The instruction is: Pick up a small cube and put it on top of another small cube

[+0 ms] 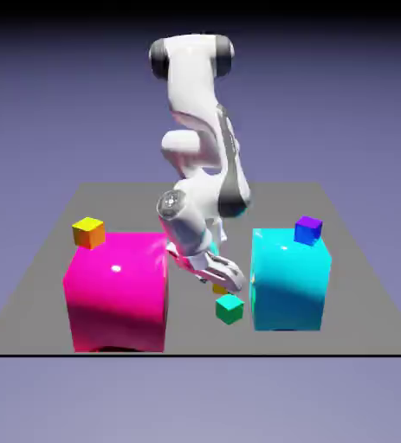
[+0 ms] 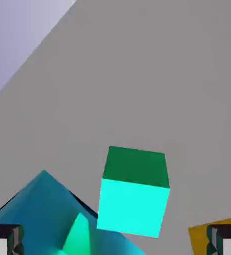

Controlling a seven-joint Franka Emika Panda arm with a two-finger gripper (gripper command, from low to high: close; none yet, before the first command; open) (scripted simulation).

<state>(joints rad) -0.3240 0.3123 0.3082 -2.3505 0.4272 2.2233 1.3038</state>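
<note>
The small green cube [image 1: 229, 309] is lying nearest, on the desk [image 1: 199, 339] between the magenta block [image 1: 117, 290] and the cyan block [image 1: 287, 281]. The claw [image 2: 115, 240] is standing wide just behind it, tilting and holding nothing; closing from this slant could be catching an edge and twisting the cube away. The yellow cube [image 2: 199, 239] is crowding one fingertip in the hand view, so a careless descent could be shoving it. Farther off, the orange cube [image 1: 88, 232] is seemingly perching at the magenta block's far corner, where an off-centre release could be tipping either cube over. As for position, the green cube is showing sideways between the fingertips in the hand view but lying ahead of their line, so the claw is probably needing a shift and straightening before gripping.
</note>
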